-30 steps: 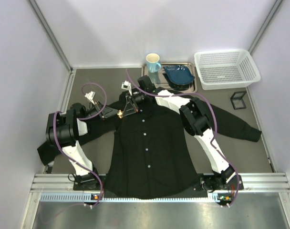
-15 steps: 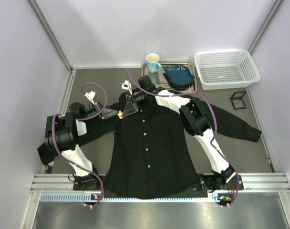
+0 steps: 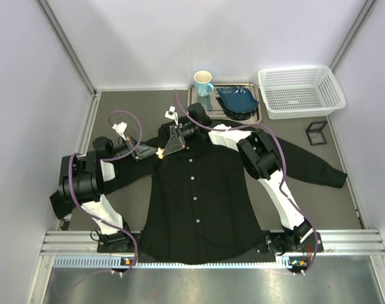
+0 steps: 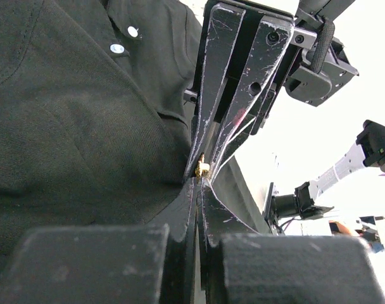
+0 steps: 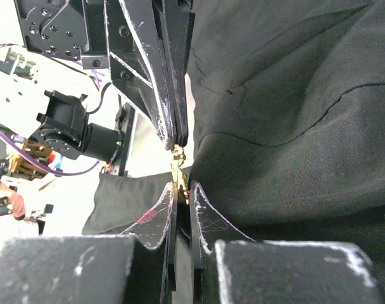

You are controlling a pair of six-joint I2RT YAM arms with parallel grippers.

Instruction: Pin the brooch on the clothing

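The clothing (image 3: 199, 190) is a black button-up shirt lying flat with white buttons down its front. The brooch (image 3: 159, 151) is a tiny golden piece at the shirt's left shoulder, beside the collar. My left gripper (image 3: 154, 152) and right gripper (image 3: 165, 150) meet tip to tip there. In the right wrist view the brooch (image 5: 180, 166) sits between the shut right gripper (image 5: 182, 187) fingers, and its far end reaches the shut tips of the left gripper (image 5: 178, 140). In the left wrist view the brooch (image 4: 203, 168) shows just beyond the left gripper (image 4: 201, 180), against the shirt (image 4: 72, 126).
Behind the shirt stand a pale blue mug (image 3: 203, 81) and a metal tray (image 3: 256, 118) holding a blue dish (image 3: 238, 99). A white basket (image 3: 300, 92) is at the back right, with a small black frame (image 3: 316, 133) in front of it. Grey walls close in both sides.
The left gripper has closed its jaws at the brooch and edged slightly right. The right gripper stayed shut and shifted a little right with it.
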